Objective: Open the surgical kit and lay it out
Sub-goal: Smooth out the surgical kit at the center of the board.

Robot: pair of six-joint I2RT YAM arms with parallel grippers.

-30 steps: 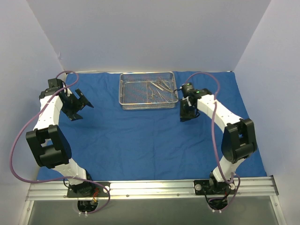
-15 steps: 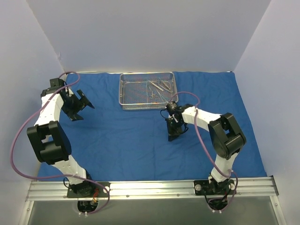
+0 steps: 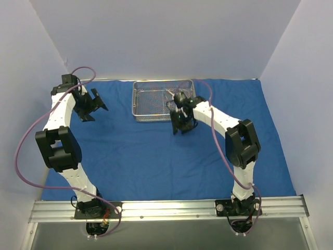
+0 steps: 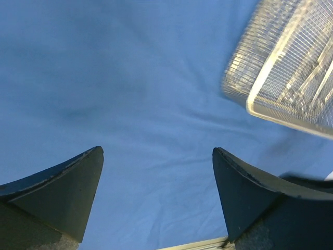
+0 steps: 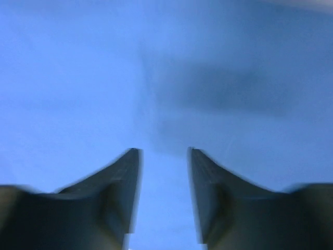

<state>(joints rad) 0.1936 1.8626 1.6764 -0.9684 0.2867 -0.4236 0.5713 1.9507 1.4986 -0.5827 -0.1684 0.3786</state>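
Observation:
The royal-blue cloth wrap [image 3: 145,151] lies spread flat over the table. On it at the back stands the silver wire-mesh tray [image 3: 151,101], with slim steel instruments [image 3: 171,95] lying in its right half, partly hidden by my right wrist. My right gripper [image 3: 178,127] hangs over the cloth just in front of the tray's near right part. In the blurred right wrist view its jaws [image 5: 164,152] stand apart with only cloth between them. My left gripper [image 3: 96,107] is wide open over bare cloth left of the tray [image 4: 291,67], and its fingers [image 4: 67,182] hold nothing.
Pale walls close in the table at the left, back and right. A metal rail [image 3: 166,208] with both arm bases runs along the near edge. Purple cables loop beside each arm. The cloth reaches nearly to every wall.
My right arm has swung left from the tray's right side to its front, and its shut jaws have parted. My left gripper has drifted a little toward the back.

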